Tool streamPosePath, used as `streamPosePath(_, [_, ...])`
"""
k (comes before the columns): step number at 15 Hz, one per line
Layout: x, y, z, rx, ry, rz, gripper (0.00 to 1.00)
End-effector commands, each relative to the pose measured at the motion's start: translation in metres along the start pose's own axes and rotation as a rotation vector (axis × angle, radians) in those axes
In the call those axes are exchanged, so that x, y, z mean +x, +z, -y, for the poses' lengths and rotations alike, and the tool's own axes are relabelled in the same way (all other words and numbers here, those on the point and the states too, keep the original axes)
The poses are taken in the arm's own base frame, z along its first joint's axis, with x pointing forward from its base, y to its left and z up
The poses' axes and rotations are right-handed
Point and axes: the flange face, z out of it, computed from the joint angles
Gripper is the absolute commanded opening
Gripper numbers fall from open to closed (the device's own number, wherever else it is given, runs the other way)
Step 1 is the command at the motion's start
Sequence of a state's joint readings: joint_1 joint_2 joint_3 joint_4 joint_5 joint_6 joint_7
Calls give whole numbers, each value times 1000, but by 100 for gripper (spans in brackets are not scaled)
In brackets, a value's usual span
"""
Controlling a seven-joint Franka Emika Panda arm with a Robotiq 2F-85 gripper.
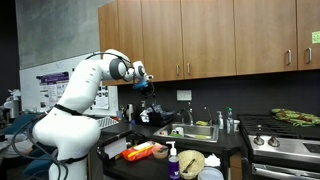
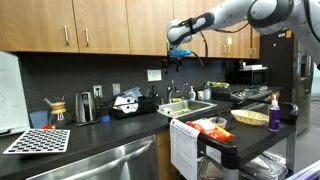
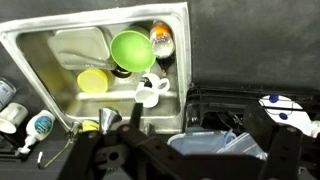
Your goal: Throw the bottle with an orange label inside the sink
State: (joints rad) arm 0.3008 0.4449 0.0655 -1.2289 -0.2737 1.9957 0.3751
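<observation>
The bottle with an orange label (image 3: 161, 38) lies inside the sink (image 3: 184, 62) at its near left corner, beside a green bowl (image 3: 131, 50). A yellow dish (image 3: 93, 80) and a white cup (image 3: 150, 91) also sit in the basin. My gripper (image 3: 180, 160) shows only as dark finger shapes along the bottom of the wrist view; they stand wide apart with nothing between them. In both exterior views the gripper (image 1: 143, 90) (image 2: 176, 62) hangs high above the sink (image 1: 196, 131) (image 2: 190, 109), just under the wooden cabinets.
A black dish rack with clear plastic containers (image 3: 220, 140) stands left of the sink. The faucet (image 3: 110, 120) is at the far rim. A purple pump bottle (image 1: 173, 160), an orange-red packet (image 1: 140, 152) and a woven basket (image 2: 250, 118) sit on a black cart. A stove (image 1: 285, 140) is beside the sink.
</observation>
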Motion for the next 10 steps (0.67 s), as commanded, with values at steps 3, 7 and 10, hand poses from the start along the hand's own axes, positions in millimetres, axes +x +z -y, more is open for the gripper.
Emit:
streamPosePath(3, [-63,-22,-4,-24,24,136,100])
streamPosePath(7, [-103,-21,-13,-6,14,216,100])
streamPosePath(10, [-129,-13,-28,1,29,273,100])
